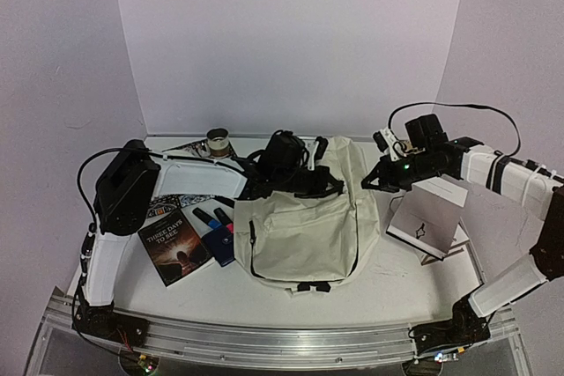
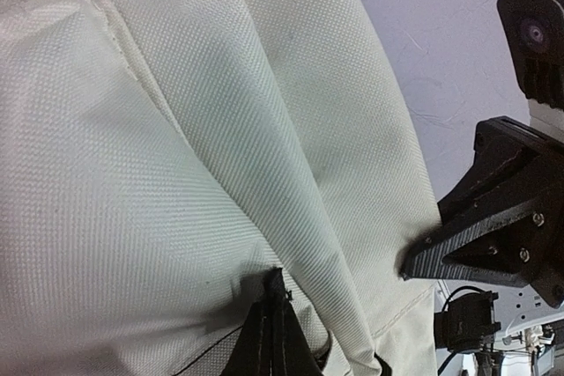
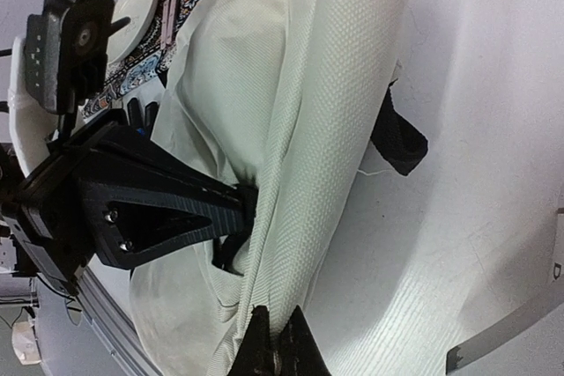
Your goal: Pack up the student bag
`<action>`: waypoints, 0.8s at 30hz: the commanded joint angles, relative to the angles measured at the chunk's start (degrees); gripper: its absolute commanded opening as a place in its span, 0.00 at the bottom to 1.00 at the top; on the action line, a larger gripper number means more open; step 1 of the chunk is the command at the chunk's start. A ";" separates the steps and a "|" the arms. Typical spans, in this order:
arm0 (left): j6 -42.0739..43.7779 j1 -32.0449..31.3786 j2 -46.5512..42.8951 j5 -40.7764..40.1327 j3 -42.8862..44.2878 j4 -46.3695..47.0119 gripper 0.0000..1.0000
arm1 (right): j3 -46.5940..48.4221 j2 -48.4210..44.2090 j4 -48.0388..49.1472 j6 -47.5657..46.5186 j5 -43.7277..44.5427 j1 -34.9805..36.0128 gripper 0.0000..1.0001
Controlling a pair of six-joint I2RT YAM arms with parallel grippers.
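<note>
The student bag [image 1: 304, 231] is a cream fabric backpack lying flat mid-table, with its black straps at the near end. My left gripper [image 1: 328, 187] is over the bag's upper part. In the left wrist view it [image 2: 275, 328] is shut, pinching a fold of the bag's fabric [image 2: 176, 173]. My right gripper [image 1: 374, 180] is at the bag's upper right edge. In the right wrist view it [image 3: 278, 351] is shut on the bag's side seam [image 3: 326, 156]. Each gripper shows in the other's wrist view, close across the bag.
A dark book [image 1: 174, 250] and a blue case with pens [image 1: 218, 228] lie left of the bag. A patterned item [image 1: 176, 204] lies behind them. A cup stands at the back. A white notebook [image 1: 428, 217] lies to the right, under my right arm.
</note>
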 commanded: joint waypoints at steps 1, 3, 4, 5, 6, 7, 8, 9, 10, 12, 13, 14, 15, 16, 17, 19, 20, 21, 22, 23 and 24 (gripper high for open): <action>3.64 -0.07 -6.67 -3.80 -3.56 1.65 0.00 | 1.71 -3.46 -0.97 -1.88 4.18 0.37 0.00; 4.19 0.00 -7.96 -4.63 -5.00 1.63 0.00 | 1.73 -3.82 -1.34 -2.17 5.22 0.38 0.00; 4.46 0.01 -8.63 -5.09 -5.84 1.63 0.00 | 1.72 -3.94 -1.51 -2.21 5.77 0.39 0.00; 4.69 0.02 -9.22 -5.72 -6.58 1.63 0.00 | 1.71 -4.03 -1.71 -2.30 6.16 0.40 0.00; 4.94 0.05 -9.87 -6.41 -7.45 1.64 0.00 | 1.71 -4.16 -1.91 -2.41 6.54 0.38 0.00; 5.20 0.14 -10.59 -7.02 -8.34 1.65 0.00 | 1.71 -4.31 -2.10 -2.47 7.12 0.38 0.00; 5.33 0.29 -11.13 -7.54 -9.05 1.64 0.00 | 1.69 -4.44 -2.30 -2.51 7.66 0.40 0.00; 5.40 0.47 -11.59 -7.93 -9.92 1.67 0.00 | 1.64 -4.58 -2.47 -2.56 8.11 0.40 0.00; 5.47 0.67 -12.20 -8.30 -10.74 1.64 0.00 | 1.57 -4.83 -2.63 -2.63 8.37 0.40 0.00; 5.78 1.25 -13.29 -9.17 -12.40 1.63 0.00 | 1.36 -5.31 -2.84 -2.73 9.72 0.40 0.00; 5.81 1.64 -14.01 -9.65 -13.58 1.63 0.00 | 1.22 -5.59 -2.91 -2.79 10.47 0.38 0.00; 5.82 2.02 -14.76 -10.16 -14.83 1.63 0.00 | 1.10 -5.84 -2.97 -2.85 11.15 0.36 0.00; 5.82 2.37 -15.52 -10.76 -16.12 1.63 0.00 | 1.02 -6.00 -3.06 -2.92 11.70 0.35 0.00; 5.82 2.77 -16.33 -11.50 -17.67 1.63 0.00 | 0.94 -6.11 -3.21 -2.99 12.17 0.33 0.00; 5.77 3.08 -16.93 -12.07 -18.99 1.62 0.00 | 0.83 -6.12 -3.28 -3.01 12.67 0.26 0.00; 5.49 3.66 -18.04 -12.60 -21.65 1.62 0.00 | 0.54 -6.04 -3.32 -3.00 13.40 0.01 0.00; 5.29 3.90 -18.27 -12.46 -22.42 1.62 0.00 | 0.50 -5.97 -3.32 -2.91 13.32 -0.07 0.00; 5.24 3.97 -18.46 -12.05 -22.98 1.66 0.00 | 0.48 -5.74 -3.32 -2.78 12.88 -0.04 0.00; 5.19 4.00 -18.47 -11.30 -23.30 1.72 0.00 | 0.50 -5.49 -3.31 -2.64 12.26 -0.04 0.00; 5.18 4.01 -18.22 -10.17 -23.26 1.80 0.00 | 0.55 -5.22 -3.27 -2.50 11.60 -0.08 0.00; 5.36 3.99 -17.94 -9.44 -23.16 1.85 0.00 | 0.57 -4.94 -3.24 -2.38 11.76 -0.08 0.00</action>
